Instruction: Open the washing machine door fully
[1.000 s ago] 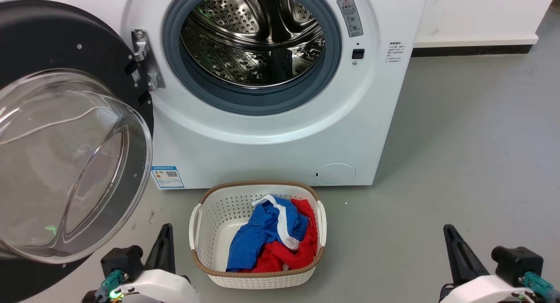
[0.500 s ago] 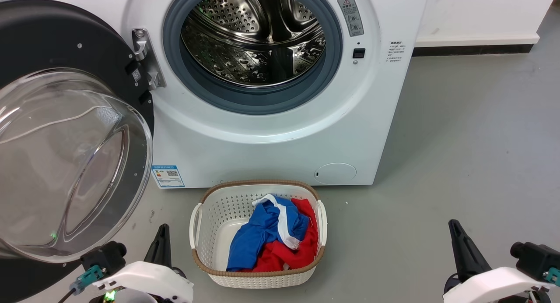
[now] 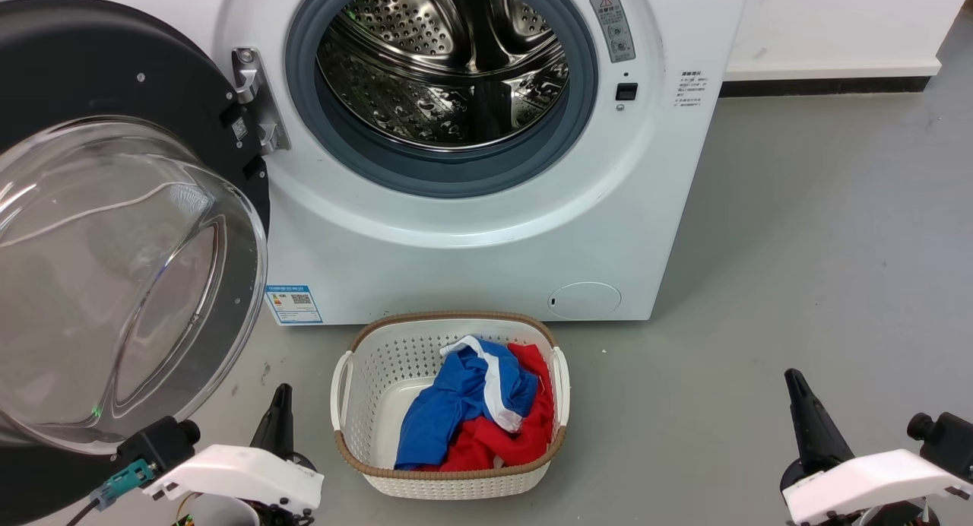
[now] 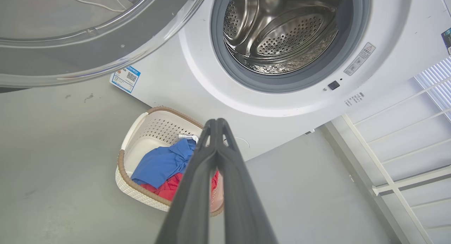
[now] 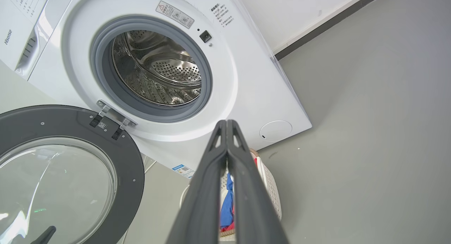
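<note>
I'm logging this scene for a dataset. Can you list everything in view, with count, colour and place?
Washing machine: one, white, straight ahead.
Door: one, black with a clear glass bowl, swung open on the machine's left.
Drum: one, steel, inside the machine's opening.
Label: one, blue, low left on the machine's front.
Flap: one, white, round, low right on the front.
Basket: one, white with a brown rim, on the floor before the machine.
Clothes: at least two, blue and red, in the basket.
Floor: grey.
Left gripper: dark fingers, shut, lower left.
Right gripper: dark fingers, shut, lower right.
</note>
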`<state>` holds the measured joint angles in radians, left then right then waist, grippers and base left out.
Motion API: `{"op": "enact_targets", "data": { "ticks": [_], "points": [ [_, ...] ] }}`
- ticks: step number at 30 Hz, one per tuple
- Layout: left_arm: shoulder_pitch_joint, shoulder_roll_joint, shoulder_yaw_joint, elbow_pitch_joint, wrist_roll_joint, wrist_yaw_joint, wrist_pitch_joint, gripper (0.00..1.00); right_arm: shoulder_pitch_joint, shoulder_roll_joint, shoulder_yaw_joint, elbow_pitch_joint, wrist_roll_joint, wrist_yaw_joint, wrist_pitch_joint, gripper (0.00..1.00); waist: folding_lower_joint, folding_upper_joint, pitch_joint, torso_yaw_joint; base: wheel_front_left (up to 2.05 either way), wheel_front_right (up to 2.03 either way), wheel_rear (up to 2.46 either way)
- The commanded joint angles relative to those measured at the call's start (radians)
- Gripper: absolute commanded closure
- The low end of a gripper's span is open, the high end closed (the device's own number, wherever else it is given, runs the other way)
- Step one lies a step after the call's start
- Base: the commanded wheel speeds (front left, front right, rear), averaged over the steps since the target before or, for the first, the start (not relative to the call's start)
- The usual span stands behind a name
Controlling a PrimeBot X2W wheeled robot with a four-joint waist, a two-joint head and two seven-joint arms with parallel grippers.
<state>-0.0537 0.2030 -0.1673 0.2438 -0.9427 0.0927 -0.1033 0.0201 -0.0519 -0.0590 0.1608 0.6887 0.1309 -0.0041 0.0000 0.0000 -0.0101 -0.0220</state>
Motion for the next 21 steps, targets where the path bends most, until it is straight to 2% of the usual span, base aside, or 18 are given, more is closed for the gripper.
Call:
{"op": "enact_targets", "data": {
  "ticks": [1,18,19,21],
  "points": [
    [-0.032,-0.002,0.016,-0.012,-0.023,-0.01,0.005,1.0,-0.029,0.001,-0.005,-0.009,0.033,0.0,0.003,1.0,0.0,0.0,0.0,0.0,0.0,0.0,0.0],
    [-0.04,-0.04,0.084,-0.01,-0.192,-0.067,0.059,1.0,-0.057,0.001,-0.018,0.015,0.264,0.0,0.033,1.0,0.0,0.0,0.003,0.004,0.0,0.0,0.0],
    [-0.043,-0.05,0.103,-0.009,-0.237,-0.081,0.074,1.0,-0.064,0.001,-0.021,0.021,0.325,0.0,0.04,1.0,0.0,0.0,0.003,0.006,0.0,0.0,0.0],
    [-0.044,-0.058,0.116,-0.009,-0.271,-0.093,0.085,1.0,-0.071,0.001,-0.024,0.026,0.372,0.0,0.047,1.0,0.0,0.0,0.004,0.007,0.0,0.0,0.0]
  ]
}}
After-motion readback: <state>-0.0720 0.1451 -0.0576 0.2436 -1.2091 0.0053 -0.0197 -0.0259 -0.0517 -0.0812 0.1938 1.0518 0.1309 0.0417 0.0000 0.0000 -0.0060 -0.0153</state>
